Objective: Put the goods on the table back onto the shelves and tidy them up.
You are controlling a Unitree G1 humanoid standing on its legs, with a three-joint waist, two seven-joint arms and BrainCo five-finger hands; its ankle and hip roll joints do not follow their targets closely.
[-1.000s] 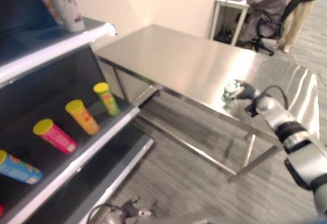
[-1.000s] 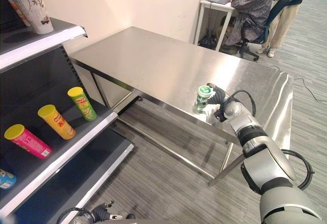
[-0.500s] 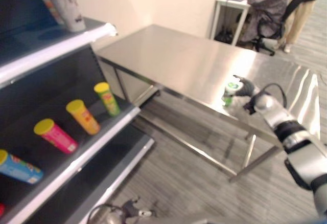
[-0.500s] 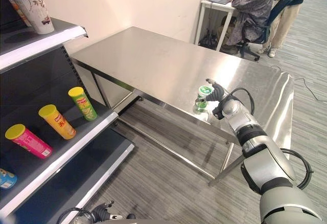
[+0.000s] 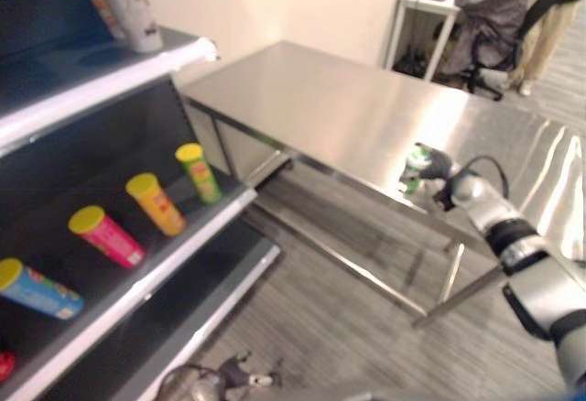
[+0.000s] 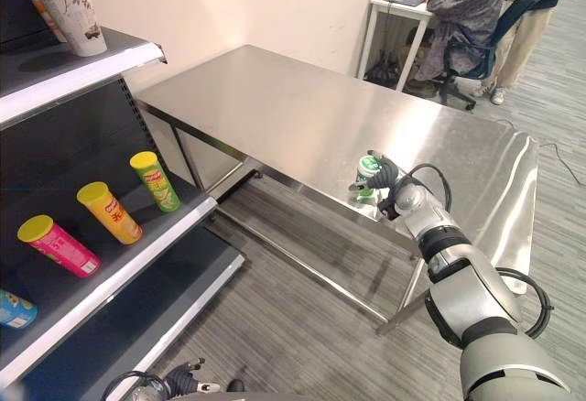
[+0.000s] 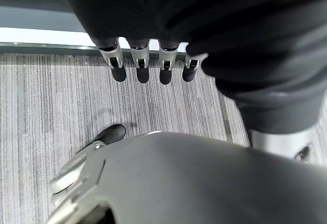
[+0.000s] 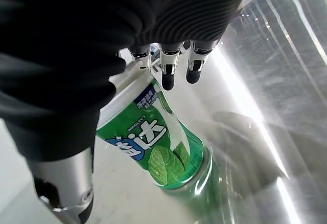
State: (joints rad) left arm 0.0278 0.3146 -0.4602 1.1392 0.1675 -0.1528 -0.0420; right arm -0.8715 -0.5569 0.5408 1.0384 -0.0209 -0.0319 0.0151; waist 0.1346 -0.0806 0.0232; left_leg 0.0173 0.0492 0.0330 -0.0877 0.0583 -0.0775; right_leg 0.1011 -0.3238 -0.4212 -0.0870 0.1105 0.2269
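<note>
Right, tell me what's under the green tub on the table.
The green tub stands on the bare steel table, near its front edge; its reflection shows in the metal below. The right hand wraps its far side, so that side is covered.

Green leaf-printed can [image 8: 163, 147], steel-grey table [image 6: 302, 108], yellow-lidded green [image 6: 156, 180], orange [image 6: 110, 211], pink tubes [image 6: 59, 245]

Both eye views look down from the robot's head and share the steel counter [image 6: 302, 108], the shelves [image 6: 110, 264] at left and the floor. The left wrist view faces the floor from close above. The right wrist view looks closely along the right hand [image 8: 168, 68] onto the counter.
</note>
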